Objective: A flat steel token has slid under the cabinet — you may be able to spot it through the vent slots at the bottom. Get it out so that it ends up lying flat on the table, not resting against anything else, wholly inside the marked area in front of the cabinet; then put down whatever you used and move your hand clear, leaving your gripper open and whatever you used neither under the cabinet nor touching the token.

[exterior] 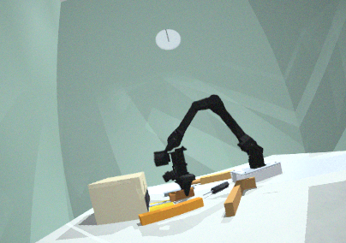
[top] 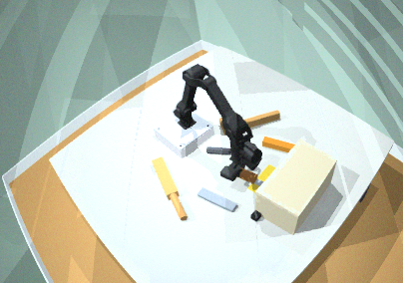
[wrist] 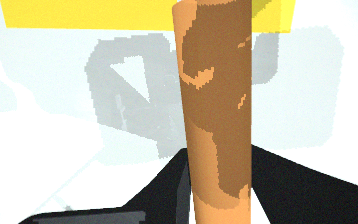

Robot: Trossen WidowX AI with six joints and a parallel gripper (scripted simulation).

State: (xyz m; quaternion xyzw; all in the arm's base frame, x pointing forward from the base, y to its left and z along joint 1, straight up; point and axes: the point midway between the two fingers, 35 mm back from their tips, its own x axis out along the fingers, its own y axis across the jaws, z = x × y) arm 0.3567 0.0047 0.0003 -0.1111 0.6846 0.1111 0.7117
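The cream cabinet [top: 294, 186] [exterior: 117, 201] stands on the table. The yellow marked area [top: 269, 172] [exterior: 163, 207] [wrist: 90, 14] lies in front of it, partly hidden by the tool and cabinet. My gripper [top: 237, 172] [exterior: 187, 192] [wrist: 214, 152] is shut on the brown handle [top: 248, 175] [exterior: 176, 196] [wrist: 217, 100] of a tool, low over the table just outside the marked area. A thin grey part extends from the handle toward the cabinet; its far end is hidden. I cannot make out the token in any view.
An orange bar [top: 278, 144] [exterior: 171, 211] lies beside the marked area. A wooden angled piece [top: 264, 120] [exterior: 233, 201] and a dark-handled tool [top: 217, 150] [exterior: 219, 187] lie nearer the arm base. A blue-grey bar [top: 216, 199], a wooden paddle [top: 164, 175] and a small black object [top: 255, 215] lie on the other side.
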